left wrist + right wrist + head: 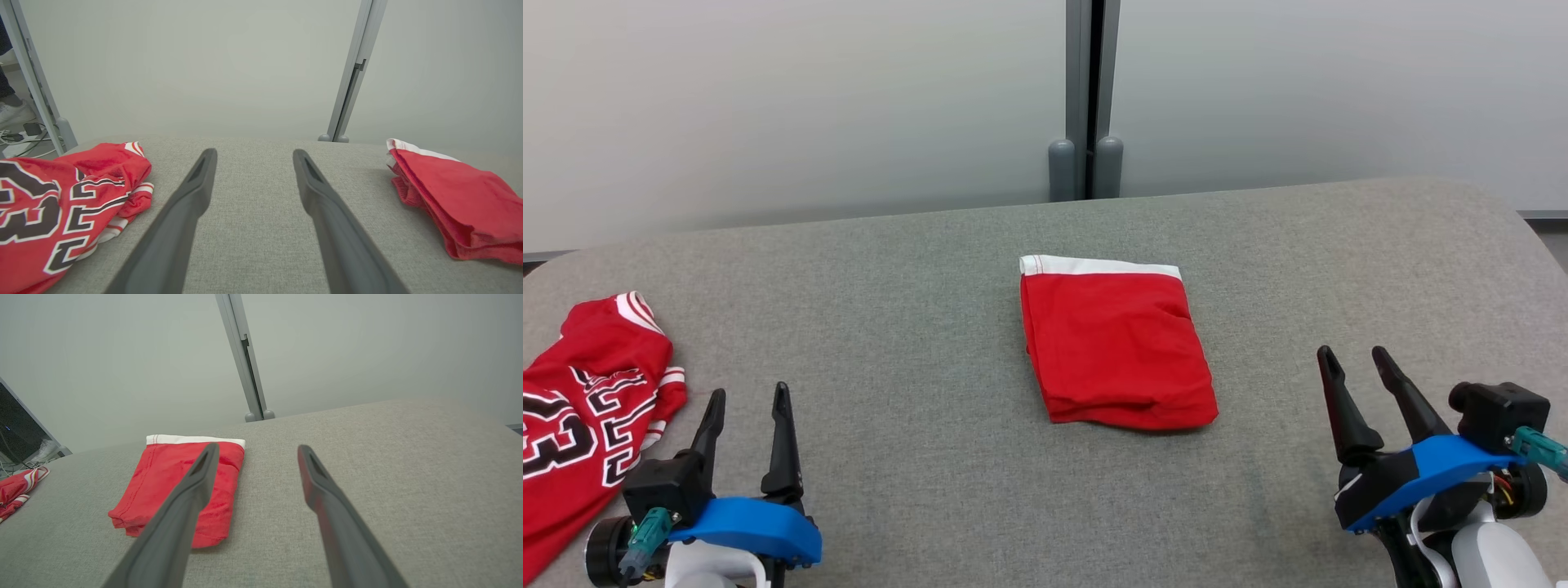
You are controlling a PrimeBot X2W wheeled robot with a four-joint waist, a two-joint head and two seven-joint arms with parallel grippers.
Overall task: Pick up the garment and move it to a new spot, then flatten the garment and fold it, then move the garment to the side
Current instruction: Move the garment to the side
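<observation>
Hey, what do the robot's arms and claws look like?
The left claw and right claw each have two long, tapering dark grey fingers on a black base, capped by a curved blue cover. Beside each sits a black camera block with a teal plug. The forearms are pale white.

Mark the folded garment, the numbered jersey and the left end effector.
folded garment (pixel 1115 347): head view, top layer's middle.
numbered jersey (pixel 592 408): head view, printed front.
left end effector (pixel 750 390): head view, midway between fingertips.

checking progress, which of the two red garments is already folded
The plain red garment with the white band, in the middle: it lies as a neat flat rectangle. The numbered jersey lies crumpled at the left, beside the left gripper.
</observation>
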